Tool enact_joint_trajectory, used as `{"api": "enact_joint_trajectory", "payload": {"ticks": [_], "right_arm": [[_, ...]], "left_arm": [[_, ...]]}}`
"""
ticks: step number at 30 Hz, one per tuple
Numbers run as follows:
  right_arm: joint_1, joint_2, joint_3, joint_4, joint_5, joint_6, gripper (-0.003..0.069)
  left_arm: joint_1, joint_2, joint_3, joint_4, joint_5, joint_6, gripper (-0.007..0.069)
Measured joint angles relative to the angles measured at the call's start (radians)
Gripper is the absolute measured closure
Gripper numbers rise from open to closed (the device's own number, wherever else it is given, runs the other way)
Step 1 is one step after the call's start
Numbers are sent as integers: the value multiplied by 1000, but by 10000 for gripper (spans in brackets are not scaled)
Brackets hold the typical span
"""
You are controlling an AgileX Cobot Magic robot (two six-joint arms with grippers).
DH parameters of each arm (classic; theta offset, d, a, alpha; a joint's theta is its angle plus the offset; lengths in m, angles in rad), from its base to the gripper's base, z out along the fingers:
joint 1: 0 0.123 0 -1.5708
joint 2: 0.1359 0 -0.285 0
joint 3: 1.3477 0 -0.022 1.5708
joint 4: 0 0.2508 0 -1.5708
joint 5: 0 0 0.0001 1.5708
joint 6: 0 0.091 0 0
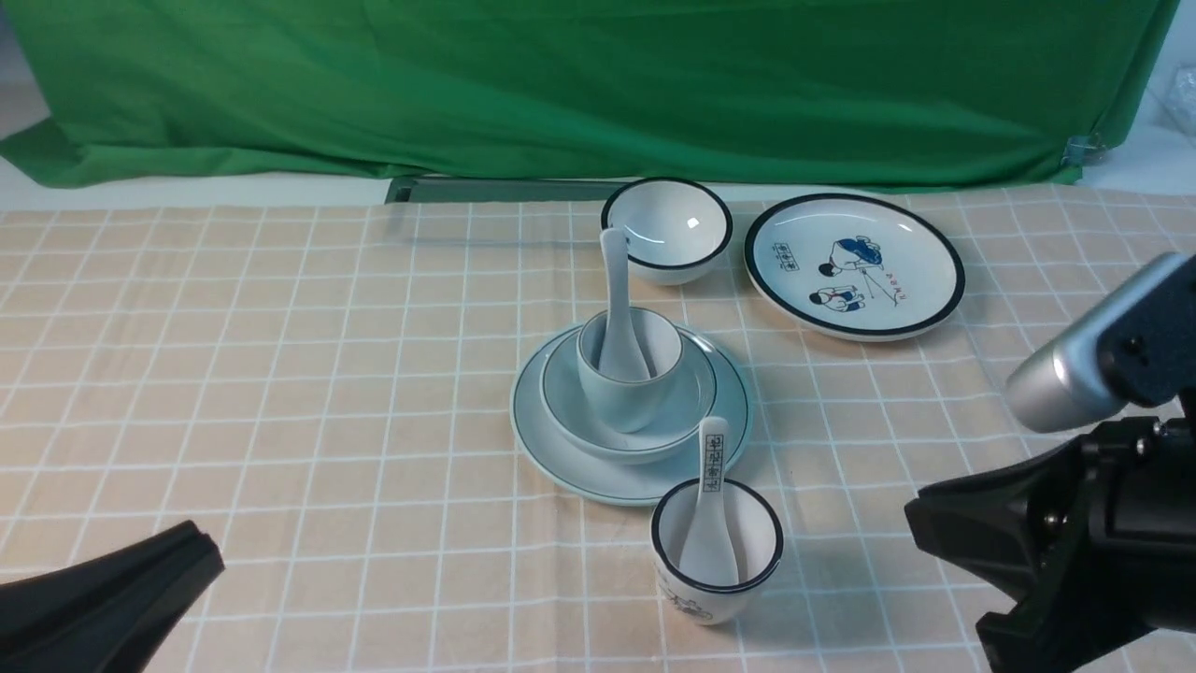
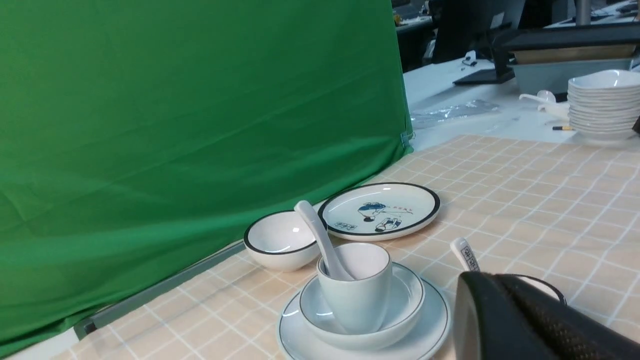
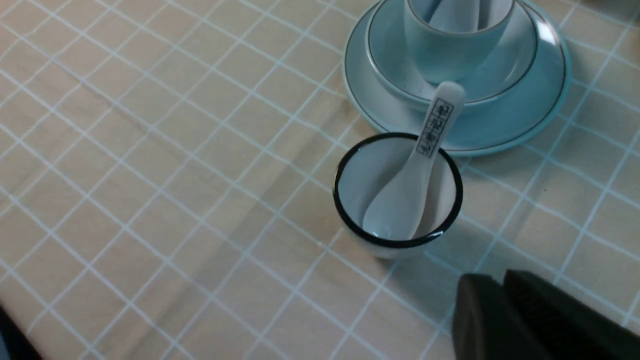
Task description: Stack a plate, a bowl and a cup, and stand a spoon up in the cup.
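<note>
- The stack sits mid-counter (image 1: 280,374). The plate (image 1: 579,467) lies flat on the cloth, the bowl (image 1: 687,393) is centred on it, and the cup (image 1: 621,402) stands upright in the bowl.
- It goes widest at the bottom and narrowest on top, so each piece nests in the one below. We judge it stable.
- The spoon (image 1: 617,299) stands in the cup, scoop down inside. Its handle leans on the far rim and points up and away from us. The rim props it, so it needs no hand.
- We judge all four steps done, with nothing of the task left loose on the counter.
- The lookalikes are outside the stack. The black-rim cup (image 1: 696,603) sits just beside the plate's near edge with the printed spoon (image 1: 712,467) in it.
- That spoon's handle tip overhangs the plate rim in the right wrist view. We can't tell if it touches.
- The black-rim bowl (image 1: 668,224) and cartoon plate (image 1: 869,224) sit behind the stack, near the green cloth (image 1: 561,84).
- The left hand (image 1: 201,556) is raised at the near-left corner, well apart from the stack. Its fingers are closed and it holds nothing.
- The right hand (image 3: 502,300) is near-right, raised, beside the black-rim cup but clear of it. Its fingers are together with only a seam between them, nothing held.
- Both arms sit on our side with the hands pointing inward. We read this as a parked pose.
- One risk is that a right-hand sweep toward centre would hit the black-rim cup first.
</note>
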Motion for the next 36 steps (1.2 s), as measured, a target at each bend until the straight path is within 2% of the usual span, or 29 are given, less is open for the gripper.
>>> {"api": "enact_joint_trajectory", "payload": {"ticks": [4,7,10,11,16,22,26,36], "right_arm": [[-2,-8,1,-46,-24,-5,563],[-49,-45,7,-63,-24,-2,594],[-138,-113,51,-58,-30,-5,632],[-201,-185,106,-53,-54,-16,640],[-411,-488,401,-53,-183,-59,641],[-586,-836,644,-53,-232,-102,641],[-629,-915,729,-53,-231,-105,641],[-641,-923,751,-53,-252,-105,612]], "left_arm": [[0,0,0,0,0,4,621],[0,0,0,1,0,4,621],[0,0,0,1,0,6,621],[0,0,0,1,0,6,621],[0,0,0,1,0,8,621],[0,0,0,1,0,8,621],[0,0,0,1,0,8,621],[0,0,0,1,-2,8,621]]}}
